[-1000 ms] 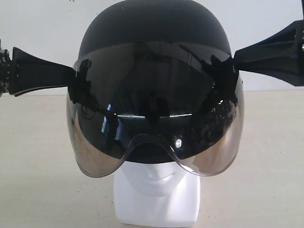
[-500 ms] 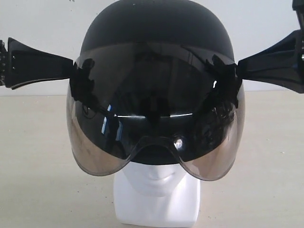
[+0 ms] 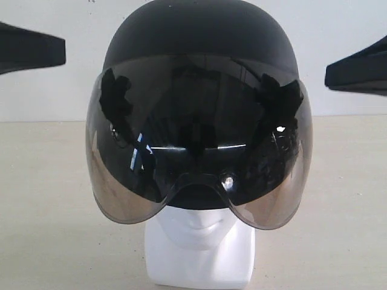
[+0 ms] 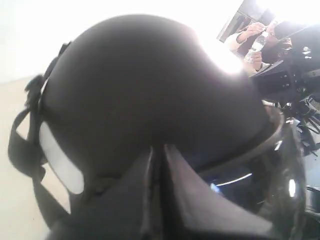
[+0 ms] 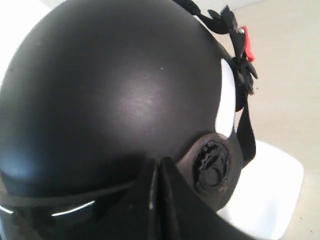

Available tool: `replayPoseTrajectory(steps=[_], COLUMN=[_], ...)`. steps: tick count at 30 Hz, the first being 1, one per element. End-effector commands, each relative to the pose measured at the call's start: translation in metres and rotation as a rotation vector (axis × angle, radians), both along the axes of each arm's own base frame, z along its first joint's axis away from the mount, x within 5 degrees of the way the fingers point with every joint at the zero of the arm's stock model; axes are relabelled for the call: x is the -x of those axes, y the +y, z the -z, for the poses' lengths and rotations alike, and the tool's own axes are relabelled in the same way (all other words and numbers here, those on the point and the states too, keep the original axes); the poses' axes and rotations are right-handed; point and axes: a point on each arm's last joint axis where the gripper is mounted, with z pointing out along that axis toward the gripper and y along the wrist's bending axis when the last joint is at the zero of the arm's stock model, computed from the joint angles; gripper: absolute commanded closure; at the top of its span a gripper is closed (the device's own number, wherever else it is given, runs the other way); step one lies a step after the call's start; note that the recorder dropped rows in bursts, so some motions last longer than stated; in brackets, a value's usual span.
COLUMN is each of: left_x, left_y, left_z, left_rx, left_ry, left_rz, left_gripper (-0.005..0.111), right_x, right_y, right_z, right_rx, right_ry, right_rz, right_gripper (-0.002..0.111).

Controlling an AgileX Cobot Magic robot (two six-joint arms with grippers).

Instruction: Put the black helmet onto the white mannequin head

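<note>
The black helmet (image 3: 196,36) sits on the white mannequin head (image 3: 199,241), its smoky visor (image 3: 199,151) hanging down over the face so only the lips, chin and neck show. My left gripper (image 3: 60,51) is off the helmet's left side with a gap between them. My right gripper (image 3: 329,75) is likewise apart on the right side. In the left wrist view the left gripper (image 4: 159,147) has its fingers pressed together, empty, pointing at the helmet shell (image 4: 150,90). The right gripper (image 5: 159,160) is shut and empty beside the visor pivot (image 5: 212,165).
The head stands on a beige tabletop (image 3: 42,199) in front of a white wall (image 3: 60,90). The chin strap with a red buckle (image 5: 245,42) hangs loose at the helmet's rear. A person and dark equipment (image 4: 280,60) are beyond the table.
Both grippers have let go of the helmet's sides and drawn outward, away from it. The helmet stays on the head, settled slightly lower.
</note>
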Motion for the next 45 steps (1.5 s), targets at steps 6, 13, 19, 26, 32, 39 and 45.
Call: replayPoseTrajectory(steps=[6,13,19,26,32,39,45], left_x=[0.075,0.081,0.086,0.119,0.127,0.127,0.117], left_y=[-0.016,-0.027,-0.032,-0.036,-0.038,-0.037,-0.031], left_z=[-0.053,-0.049,-0.048,-0.060,-0.063,-0.063,-0.067], left_rx=[0.040,0.078,0.089,0.067,0.081,0.073,0.105], left_ry=[-0.132,-0.121,-0.109,-0.219,-0.246,-0.245,-0.273], left_rz=[-0.048,0.009,0.075,0.080,0.084,0.080,-0.049], left_gripper=[0.102,0.102,0.102,0.102,0.102,0.102,0.102], right_x=[0.037,0.032,0.040,0.040,0.040,0.040,0.040], right_y=[0.005,0.014,0.021,0.021,0.021,0.021,0.021], right_z=[-0.074,-0.069,-0.066,-0.066,-0.066,-0.066,-0.066], right_rx=[0.094,0.098,0.122,0.123,0.122,0.122,0.122], right_ry=[-0.319,-0.299,-0.284,-0.282,-0.283,-0.283,-0.283], right_rz=[-0.140,-0.228,-0.317,-0.319,-0.318,-0.318,-0.318], right_gripper=[0.108,0.108,0.108,0.108,0.108,0.108,0.108])
